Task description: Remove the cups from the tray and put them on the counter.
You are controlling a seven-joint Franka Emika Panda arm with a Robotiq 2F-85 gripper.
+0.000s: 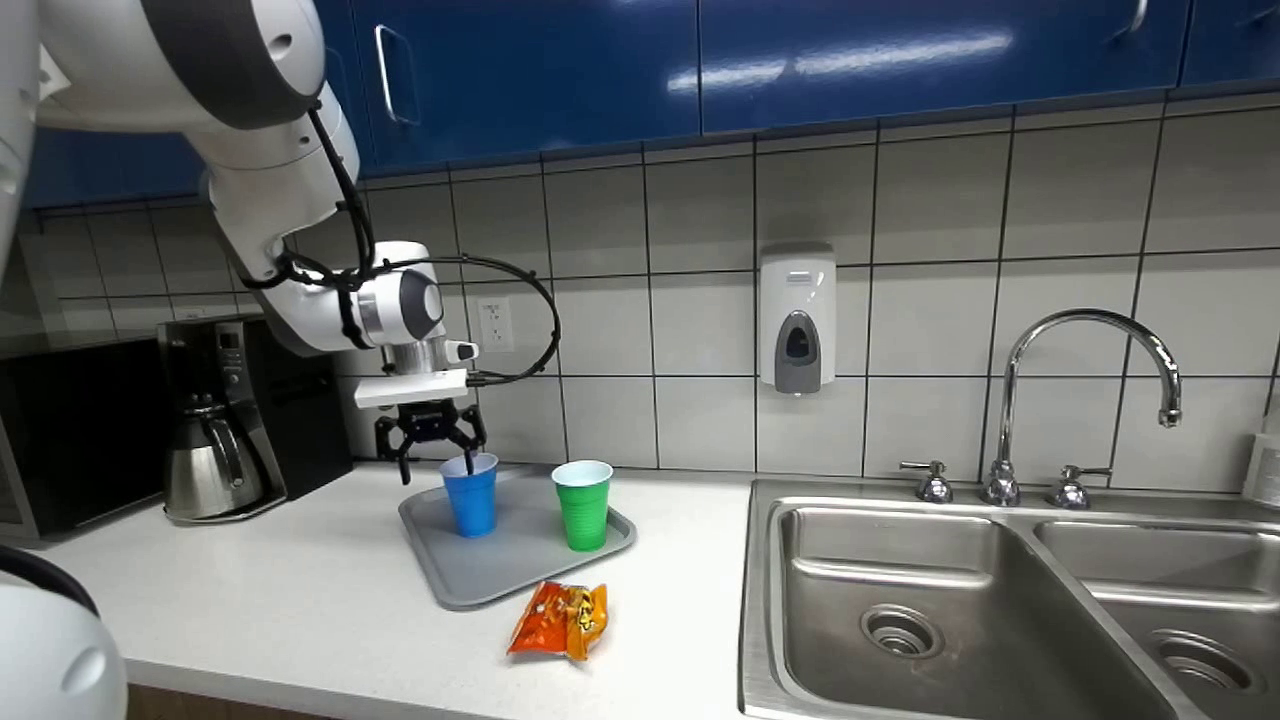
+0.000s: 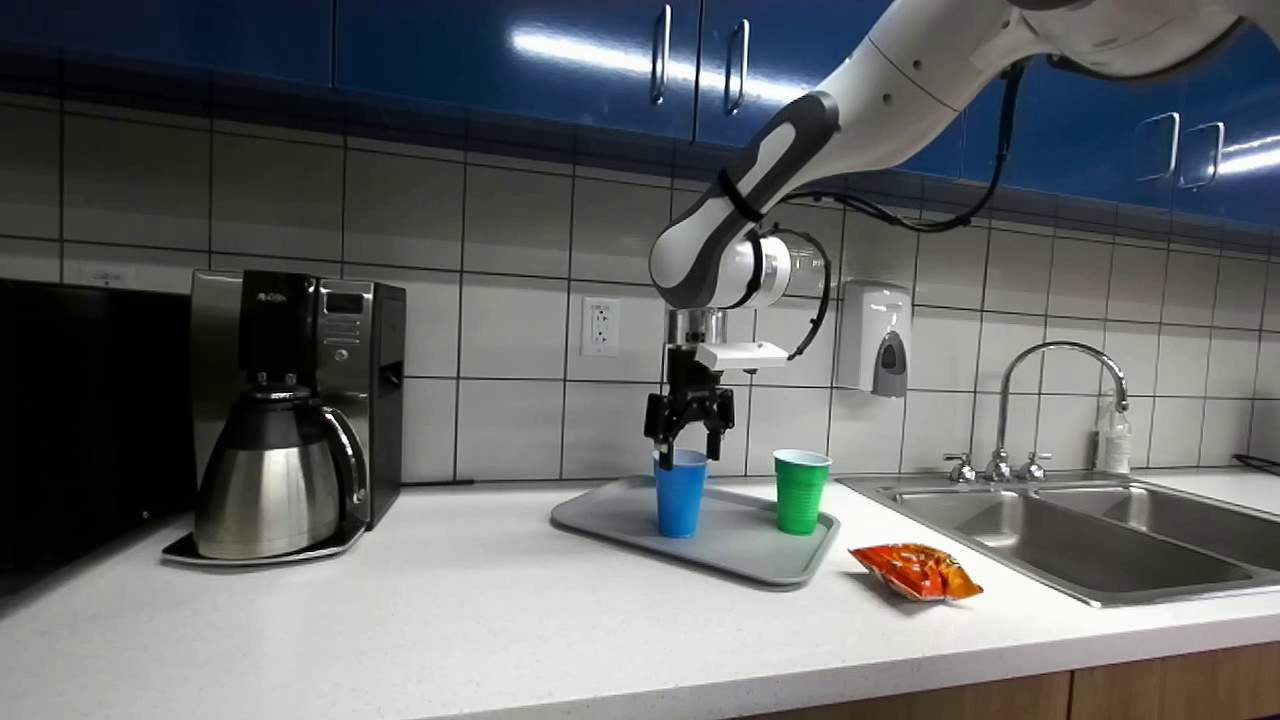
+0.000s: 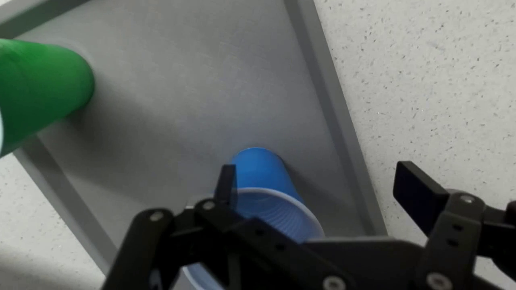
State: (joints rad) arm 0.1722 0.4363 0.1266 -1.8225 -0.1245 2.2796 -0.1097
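Note:
Upright on the grey tray (image 1: 490,580) stand a blue cup (image 1: 472,505) and a green cup (image 1: 584,515), both with white insides. My gripper (image 1: 437,470) points down beside the blue cup's mouth, open, its jaws wide apart. In the wrist view, one finger (image 3: 226,185) overlaps the blue cup's (image 3: 260,169) rim; whether it touches or dips inside I cannot tell. The opposite finger (image 3: 419,193) shows against the white counter (image 3: 435,100), past the tray's edge. No cup is between the jaws. The green cup (image 3: 44,86) is partly cut off in that view.
An orange snack packet (image 2: 918,572) lies on the counter by the tray's near corner. The steel sink (image 1: 765,600) adjoins on the packet's side. A coffee maker (image 2: 275,470) stands beyond the tray's opposite side. Behind are a tiled wall and a soap dispenser (image 1: 797,320).

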